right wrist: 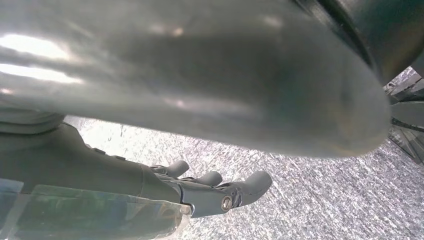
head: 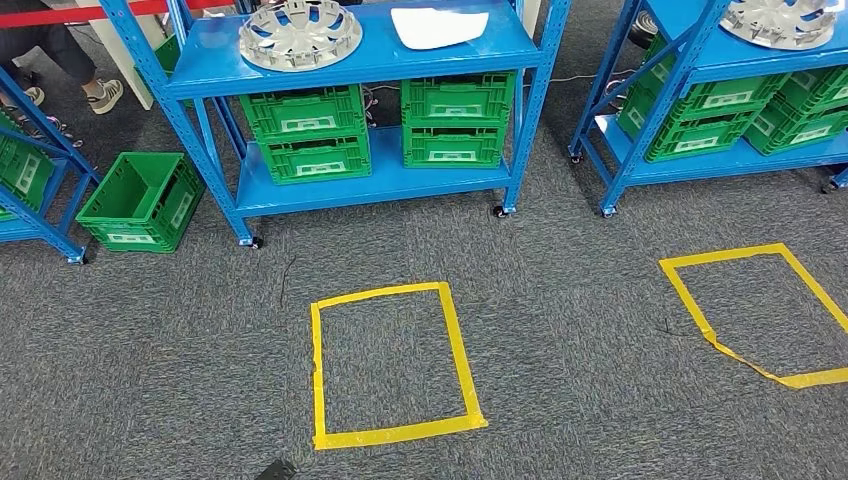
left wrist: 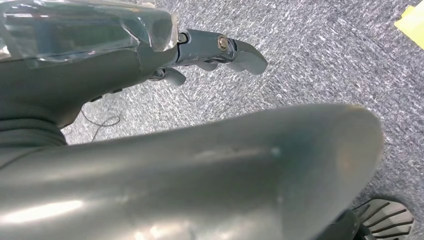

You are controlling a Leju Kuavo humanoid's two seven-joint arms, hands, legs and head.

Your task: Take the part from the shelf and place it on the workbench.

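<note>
I see the wheel cover [head: 300,33] on the shelf [head: 200,80]: looks light, rigid, slick; grab its rim. Left robot hand [left wrist: 215,52] and right robot hand [right wrist: 220,190] hang empty, fingers loosely apart.

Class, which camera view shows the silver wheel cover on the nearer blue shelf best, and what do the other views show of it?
The head view: the silver wheel cover lies flat on the top shelf, spokes visible, its far rim cropped. The wrist views face the carpet past the left hand and right hand, so neither includes that shelf.

Right-hand wheel cover [head: 778,20] cut by top edge; white sheet [head: 438,26] wholly in view; person's shoe [head: 104,95] half visible.
</note>
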